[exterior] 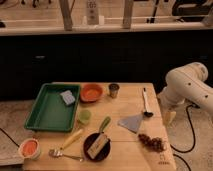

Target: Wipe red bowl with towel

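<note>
My gripper point(169, 117) is hanging just off the right side of the table point(125, 162). It points down, under the chunky white arm point(187, 84). Honestly I can't tell from my feed how far open it is, or whether it has anything in it.

Closest thing to it on the tabletop is a long white-handled spoon point(146, 104) with a black head, lying near-to-far close to the right edge. A bit nearer and to the left of that is the towel point(132, 122). It's a flat grey-blue cloth spread on the wood, not touching the gripper. Nearer again, by the near right corner, there's a little bunch of dark grapes point(152, 143).

The red bowl point(91, 92) is way over on the far side of the table, about mid-width, sitting upright. It's well apart from the towel and even further from the gripper. A small metal cup point(114, 90) stands just to its right. The green tray point(50, 107) is right up against its left side, though I can't say if they actually touch.

In the far right corner of the tray there's a grey-blue sponge point(67, 97). A small green cup point(84, 116) stands just beside the tray's near right corner.

Down at the near edge there's a black pan point(90, 152) with a tan block on it. The pan's green handle sticks out on its far side. Left of the pan are a yellow-handled utensil point(71, 139) and a fork point(65, 154). Past the near left corner sits a pale bowl point(29, 148) with an orange inside.
</note>
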Motion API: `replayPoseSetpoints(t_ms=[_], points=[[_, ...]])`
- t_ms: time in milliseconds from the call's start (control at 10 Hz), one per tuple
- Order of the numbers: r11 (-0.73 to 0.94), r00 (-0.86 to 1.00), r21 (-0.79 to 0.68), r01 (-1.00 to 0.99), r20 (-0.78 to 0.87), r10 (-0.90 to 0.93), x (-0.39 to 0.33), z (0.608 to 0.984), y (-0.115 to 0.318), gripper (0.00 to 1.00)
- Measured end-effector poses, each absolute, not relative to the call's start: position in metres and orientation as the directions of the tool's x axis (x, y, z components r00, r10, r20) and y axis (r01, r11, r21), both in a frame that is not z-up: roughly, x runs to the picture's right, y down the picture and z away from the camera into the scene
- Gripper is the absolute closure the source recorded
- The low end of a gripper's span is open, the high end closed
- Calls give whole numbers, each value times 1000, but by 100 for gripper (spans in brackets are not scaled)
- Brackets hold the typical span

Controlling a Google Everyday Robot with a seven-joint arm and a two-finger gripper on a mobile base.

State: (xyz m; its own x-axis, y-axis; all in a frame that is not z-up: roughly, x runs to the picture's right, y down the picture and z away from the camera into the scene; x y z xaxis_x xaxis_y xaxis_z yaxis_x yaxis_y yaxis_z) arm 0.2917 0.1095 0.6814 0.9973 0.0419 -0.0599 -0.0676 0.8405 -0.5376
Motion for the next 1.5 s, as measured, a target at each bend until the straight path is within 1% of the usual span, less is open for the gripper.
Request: replayPoseSetpoints(t_ms=[400,800,1100,1500], points=[[841,998,-537,-64,-59,39,291,683,111,20],[840,999,-542,-5,-30,-13,272,716,137,20],[841,999,-540,37,-9,-50,263,725,143,20],[833,994,-543,107,32,-107,245,754,163,20]])
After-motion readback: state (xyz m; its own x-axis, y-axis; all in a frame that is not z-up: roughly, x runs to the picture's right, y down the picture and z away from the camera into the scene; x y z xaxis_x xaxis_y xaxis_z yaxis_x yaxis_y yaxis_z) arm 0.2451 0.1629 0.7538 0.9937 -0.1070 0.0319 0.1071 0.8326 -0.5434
